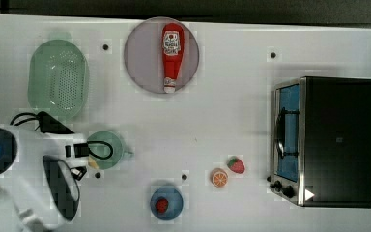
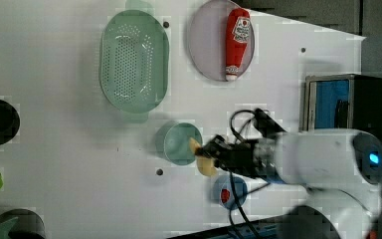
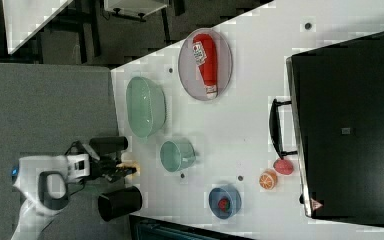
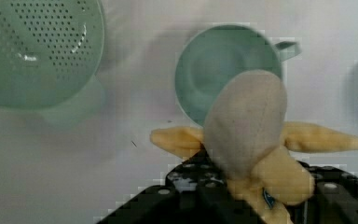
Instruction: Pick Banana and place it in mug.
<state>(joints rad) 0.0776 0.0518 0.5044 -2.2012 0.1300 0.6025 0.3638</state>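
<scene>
Banana (image 4: 256, 140) up off table — we see it pinched in gripper (image 2: 210, 158), peel flaps spread, pale tip poking forward. In left view it overlaps right rim of mug (image 2: 181, 143). Mug upright on white table (image 1: 232, 121). We spot strainer basket (image 1: 58, 79) nearby, blue bowl (image 1: 166, 203) further off.

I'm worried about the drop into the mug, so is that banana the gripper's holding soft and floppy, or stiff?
Probably soft: the banana looks like stitched fabric, with peel flaps splaying sideways. Likely light for its size, and unlikely to roll. Those flaps might catch on the mug rim.
</scene>
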